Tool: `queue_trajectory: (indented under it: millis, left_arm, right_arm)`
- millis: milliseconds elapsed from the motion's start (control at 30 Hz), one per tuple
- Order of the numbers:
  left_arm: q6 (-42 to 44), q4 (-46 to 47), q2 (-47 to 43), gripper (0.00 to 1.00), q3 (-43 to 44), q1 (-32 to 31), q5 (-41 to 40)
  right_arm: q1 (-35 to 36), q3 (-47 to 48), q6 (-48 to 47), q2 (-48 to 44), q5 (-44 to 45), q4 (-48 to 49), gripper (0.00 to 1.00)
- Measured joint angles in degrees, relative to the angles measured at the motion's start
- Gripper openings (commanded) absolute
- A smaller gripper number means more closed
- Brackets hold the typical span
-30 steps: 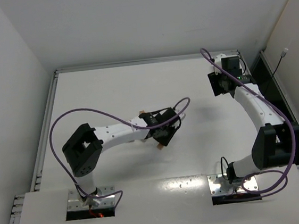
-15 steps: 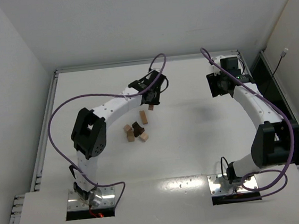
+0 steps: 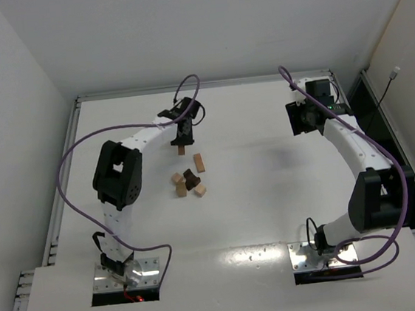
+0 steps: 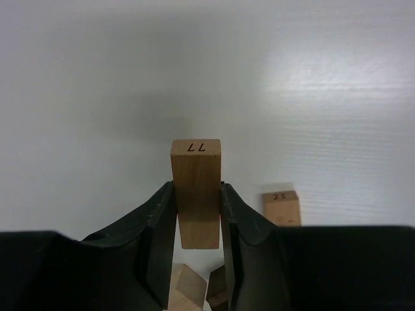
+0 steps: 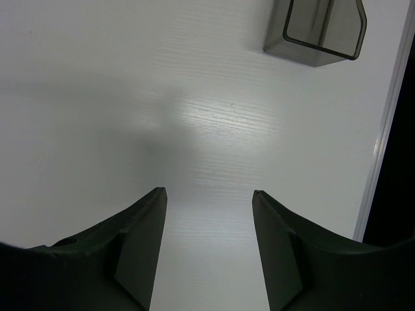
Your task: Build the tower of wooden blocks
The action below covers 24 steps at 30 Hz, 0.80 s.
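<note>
At the near edge of the white table [image 3: 265, 209] the two arms stood bolted side by side. A little way in, left of the middle, the makings of the wood block tower lay loose rather than stacked. A small huddle of tan blocks [image 3: 181, 191] sat close around one dark brown piece [image 3: 191, 179]. A lone tan block [image 3: 199, 162] lay just apart on the huddle's far right side.

Just beyond them the left arm stretched out over the table. The left gripper [image 3: 182, 137] had its fingers [image 4: 159, 217] drawn in tight on a single piece, the held block [image 4: 196, 188]. They pinched it on its two long sides, and its end stuck out past the fingertips. That end face carried handwritten figures. As far as I could judge, it was carried clear of the surface. From the wrist I could see some of the loose blocks below and behind the fingers.

Farther off, on the right side of the table toward the back, the right arm curved up to the right gripper [image 5: 208, 192]. Its jaws stood well apart with nothing between them, only bare table beneath. Ahead of those fingertips, close to the table's edge, sat a translucent grey container [image 5: 321, 29]. The overhead view did not show it.
</note>
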Motion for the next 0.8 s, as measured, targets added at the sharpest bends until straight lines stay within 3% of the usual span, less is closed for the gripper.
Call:
queue_trajectory:
  millis: [167, 467, 667, 800]
  left_arm:
    - [-0.24, 1.42, 0.0, 0.0, -9.68, 0.31, 4.26]
    - [-0.37, 8.61, -5.22, 0.0, -19.45, -0.31, 12.52]
    - [-0.46, 8.31, -5.84, 0.0, -19.8, -3.37, 15.45]
    - [-0.39, 6.05, -2.36, 0.0, -14.56, -4.55, 16.74]
  right_arm:
    - [0.0, 0.0, 0.33, 0.61, -0.04, -0.02, 0.52]
    - [0.0, 0.0, 0.5, 0.81, -0.11, -0.57, 0.52]
    - [0.0, 0.0, 0.61, 0.81, -0.11, -0.61, 0.52]
    - [0.0, 0.0, 0.76, 0.81, -0.13, -0.68, 0.52]
